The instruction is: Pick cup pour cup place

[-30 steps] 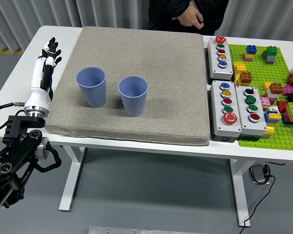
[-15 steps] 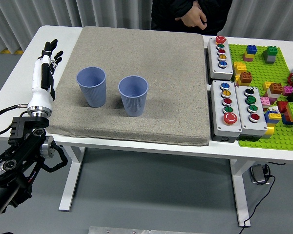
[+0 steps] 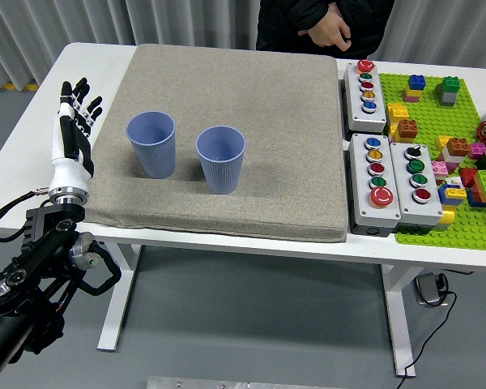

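Note:
Two blue ribbed cups stand upright on the grey mat [image 3: 283,105]. The left cup [image 3: 152,143] is near the mat's left edge. The right cup [image 3: 221,158] stands just to its right, apart from it. My left hand [image 3: 75,113] hovers over the table's left side, left of the left cup and clear of it, fingers spread and empty. The right arm is out of view.
Three grey button boxes [image 3: 367,85] [image 3: 375,182] [image 3: 417,185] stand right of the mat. A green baseplate [image 3: 437,121] with several toy bricks lies at the far right. A person [image 3: 324,24] stands at the far side, hands together off the table.
My left hand has drifted slightly toward the near side, and its forearm has swung more upright. The person has shifted a little to the right. The cups have not moved.

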You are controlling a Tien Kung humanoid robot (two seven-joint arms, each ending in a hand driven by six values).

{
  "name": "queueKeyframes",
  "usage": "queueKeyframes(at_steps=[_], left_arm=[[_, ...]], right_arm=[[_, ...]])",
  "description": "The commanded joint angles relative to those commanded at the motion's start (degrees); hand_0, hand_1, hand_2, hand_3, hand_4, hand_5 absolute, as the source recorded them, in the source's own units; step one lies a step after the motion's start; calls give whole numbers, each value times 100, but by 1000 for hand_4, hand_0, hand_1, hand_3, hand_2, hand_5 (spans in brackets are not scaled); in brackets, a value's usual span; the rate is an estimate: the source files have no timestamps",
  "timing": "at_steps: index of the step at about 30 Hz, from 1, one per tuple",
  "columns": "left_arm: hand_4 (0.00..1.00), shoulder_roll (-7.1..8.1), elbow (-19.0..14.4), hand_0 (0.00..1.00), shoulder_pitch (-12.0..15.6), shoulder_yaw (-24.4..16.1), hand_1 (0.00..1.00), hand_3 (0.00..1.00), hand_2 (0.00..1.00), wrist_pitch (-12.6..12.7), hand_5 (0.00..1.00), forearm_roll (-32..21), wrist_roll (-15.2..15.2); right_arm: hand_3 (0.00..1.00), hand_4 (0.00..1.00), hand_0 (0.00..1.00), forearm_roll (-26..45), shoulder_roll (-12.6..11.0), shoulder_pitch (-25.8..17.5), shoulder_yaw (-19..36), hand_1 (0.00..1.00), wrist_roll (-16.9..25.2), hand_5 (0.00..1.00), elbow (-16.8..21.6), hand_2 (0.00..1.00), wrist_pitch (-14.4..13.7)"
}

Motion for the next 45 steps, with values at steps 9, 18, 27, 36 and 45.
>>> queueKeyframes(at_steps=[9,18,27,36,45], left_arm=[[752,-3,-9,826,40,60,835,876,927,-25,998,-70,-19],[752,-2,-22,846,30,49,878,871,924,-36,998,-47,2],[765,6,-22,887,12,21,927,869,929,-61,998,-11,40],[770,9,-24,836,10,4,800,874,924,-78,998,60,118],[769,15,-28,845,-16,-12,911,877,941,-100,998,101,124]], right_arm=[[603,51,702,-30,3,-38,14,692,-1,392,1,636,7],[604,51,702,-11,-3,-23,10,692,12,392,-5,637,3],[604,52,702,6,-8,-1,5,692,15,393,-7,638,1],[603,51,701,16,-11,9,13,692,24,392,-10,638,-6],[603,50,701,32,-13,33,4,693,17,390,-9,638,-9]])
